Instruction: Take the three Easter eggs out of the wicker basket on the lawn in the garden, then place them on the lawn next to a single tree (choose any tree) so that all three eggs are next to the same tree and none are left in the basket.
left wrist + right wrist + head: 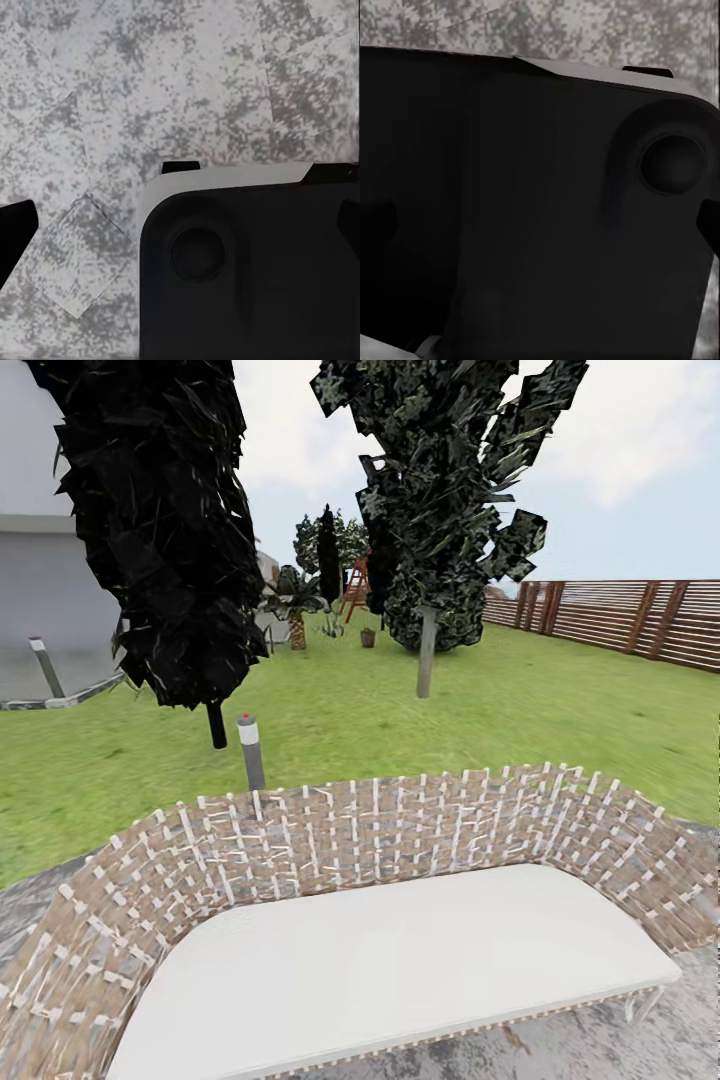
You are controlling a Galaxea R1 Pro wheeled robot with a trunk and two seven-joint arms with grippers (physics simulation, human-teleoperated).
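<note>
I judge the task barely begun — I see no eggs, and a small brown object far off at upper centre [368, 637] may be the wicker basket, too small to tell. A pale woven patio seat with a white cushion [400, 960] fills the lower frame on grey speckled paving [112, 90]. Beyond lies the green lawn [520, 700], with a slim grey-trunked tree [427, 650] at centre and a brown slat fence [620, 615] at right. Whether my grippers are open or closed I cannot tell.
</note>
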